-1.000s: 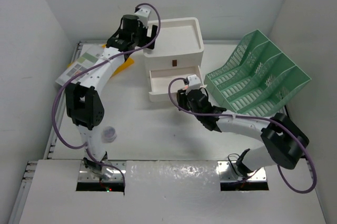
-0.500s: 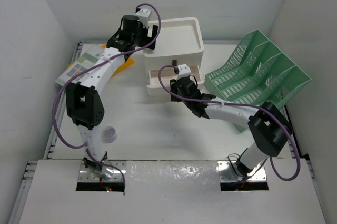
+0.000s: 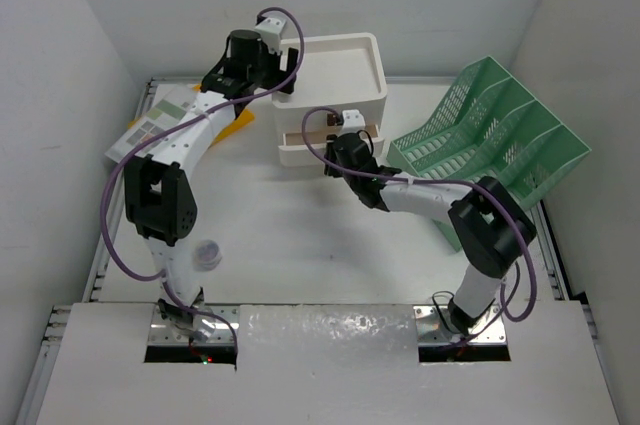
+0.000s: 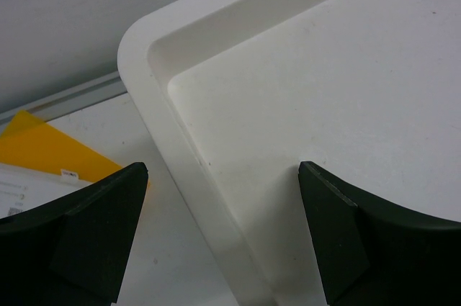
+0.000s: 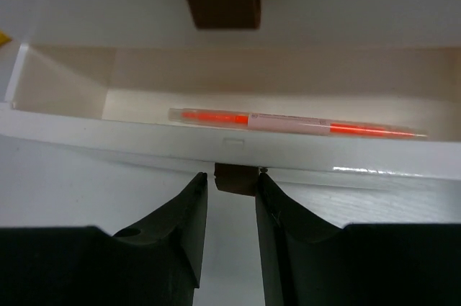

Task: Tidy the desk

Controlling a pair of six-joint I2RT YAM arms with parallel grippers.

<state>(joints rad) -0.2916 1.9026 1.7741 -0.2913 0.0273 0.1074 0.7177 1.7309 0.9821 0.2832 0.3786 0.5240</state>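
The step in hand looks like shutting the drawer (image 3: 300,141) of the white three-drawer unit (image 3: 335,70), which stands at the far middle of the tabletop (image 3: 290,235). The tabletop lies under everything, with the green mesh file rack (image 3: 490,145) on its right, papers (image 3: 150,125) and a yellow sheet (image 4: 43,147) at its far left, and a small round thing (image 3: 207,255) near the left arm's base.

The right gripper (image 5: 230,185) is at the drawer front, its fingers drawn close on either side of the small brown pull tab (image 5: 234,175). Whether they actually pinch it I cannot tell. An orange pen (image 5: 288,122) lies lengthwise inside the drawer, which is open by a narrow gap.

The left gripper (image 4: 222,176) hangs spread wide over the near left corner of the unit's top tray, one finger outside the rim and one over the tray floor, holding nothing. It seems placed to steady the unit.

The next move calls for a straight push along the drawer's run until the front sits flush, kept square so the drawer does not jam or shove the unit backward.

A second ago the drawer stood far out and the right gripper was already at its front. Since then the arm has reached forward and the drawer has gone most of the way in, while the left arm has stayed put
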